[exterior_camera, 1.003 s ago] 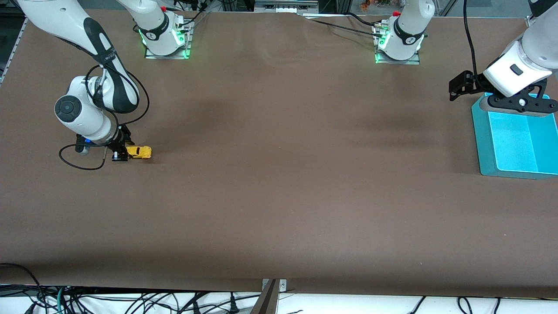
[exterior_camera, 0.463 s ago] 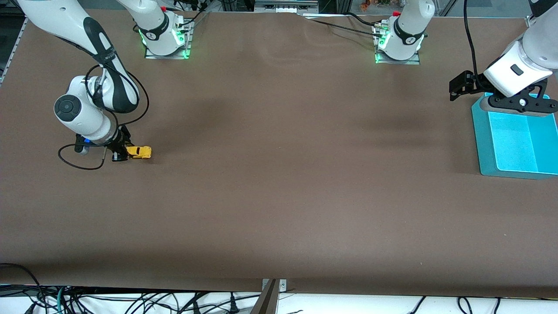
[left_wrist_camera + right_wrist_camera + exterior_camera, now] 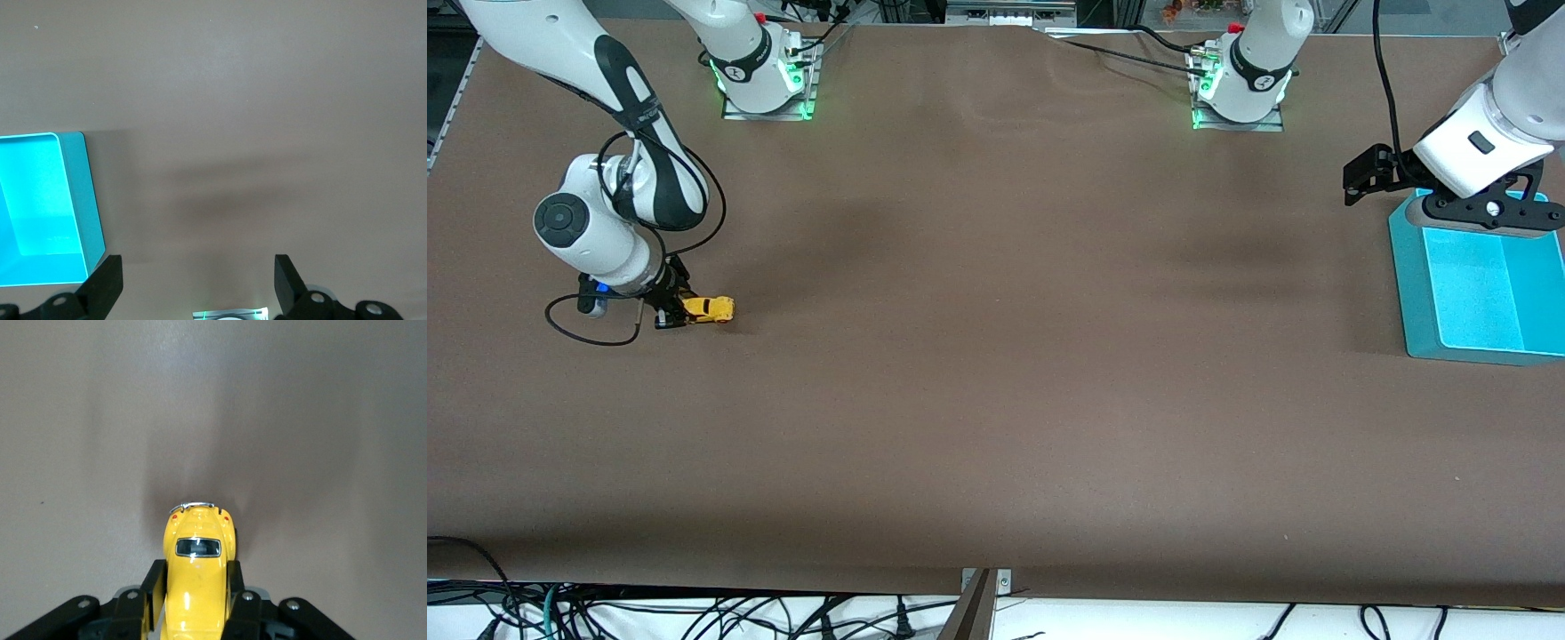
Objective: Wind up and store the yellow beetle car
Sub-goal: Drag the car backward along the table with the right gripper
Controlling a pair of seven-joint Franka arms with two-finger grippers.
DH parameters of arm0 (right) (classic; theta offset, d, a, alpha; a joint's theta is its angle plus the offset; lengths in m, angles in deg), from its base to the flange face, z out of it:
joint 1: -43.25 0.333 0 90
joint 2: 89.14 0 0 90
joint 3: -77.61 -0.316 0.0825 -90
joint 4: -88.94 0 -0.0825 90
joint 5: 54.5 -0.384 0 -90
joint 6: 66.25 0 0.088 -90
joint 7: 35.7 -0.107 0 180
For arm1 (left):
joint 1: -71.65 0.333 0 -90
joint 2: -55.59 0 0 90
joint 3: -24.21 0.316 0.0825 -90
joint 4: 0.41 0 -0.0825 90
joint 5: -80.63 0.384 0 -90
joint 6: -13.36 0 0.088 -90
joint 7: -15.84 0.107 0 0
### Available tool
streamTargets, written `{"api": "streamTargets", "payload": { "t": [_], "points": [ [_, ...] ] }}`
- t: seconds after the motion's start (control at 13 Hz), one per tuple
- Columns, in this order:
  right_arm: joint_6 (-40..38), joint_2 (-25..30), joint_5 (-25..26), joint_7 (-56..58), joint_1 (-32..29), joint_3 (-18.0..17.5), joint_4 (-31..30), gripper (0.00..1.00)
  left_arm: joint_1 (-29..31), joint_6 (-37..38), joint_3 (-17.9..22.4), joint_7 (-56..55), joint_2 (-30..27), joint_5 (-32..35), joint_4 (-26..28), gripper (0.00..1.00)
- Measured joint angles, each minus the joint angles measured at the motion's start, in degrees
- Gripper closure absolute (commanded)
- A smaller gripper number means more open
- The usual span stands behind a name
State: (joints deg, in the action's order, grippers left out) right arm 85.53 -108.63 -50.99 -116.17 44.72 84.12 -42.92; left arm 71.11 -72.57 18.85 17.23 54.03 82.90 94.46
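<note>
From the front, the yellow beetle car (image 3: 710, 308) sat at middle left, pinched in the right gripper (image 3: 671, 313); the left gripper (image 3: 197, 283), wide open, hung by the blue bin (image 3: 80, 200); up close, the fingers (image 3: 155, 583) squeezed its smooth, hard, light sides.

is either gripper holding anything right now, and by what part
The right gripper holds the yellow beetle car, its fingers pressed against the two sides of the body. The left gripper is open over the teal bin, holding nothing.
</note>
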Motion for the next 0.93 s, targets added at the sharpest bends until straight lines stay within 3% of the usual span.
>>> {"api": "streamTargets", "payload": {
  "t": [0.31,0.93],
  "points": [
    [0.3,-0.1,0.0,4.1,-2.2,0.1,0.0,1.0,0.0,0.0,0.0,0.0,0.0,0.0,0.0,0.0],
    [0.7,-0.6,0.0,6.5,-4.7,4.6,0.4,1.0,0.0,0.0,0.0,0.0,0.0,0.0,0.0,0.0]
  ]
}}
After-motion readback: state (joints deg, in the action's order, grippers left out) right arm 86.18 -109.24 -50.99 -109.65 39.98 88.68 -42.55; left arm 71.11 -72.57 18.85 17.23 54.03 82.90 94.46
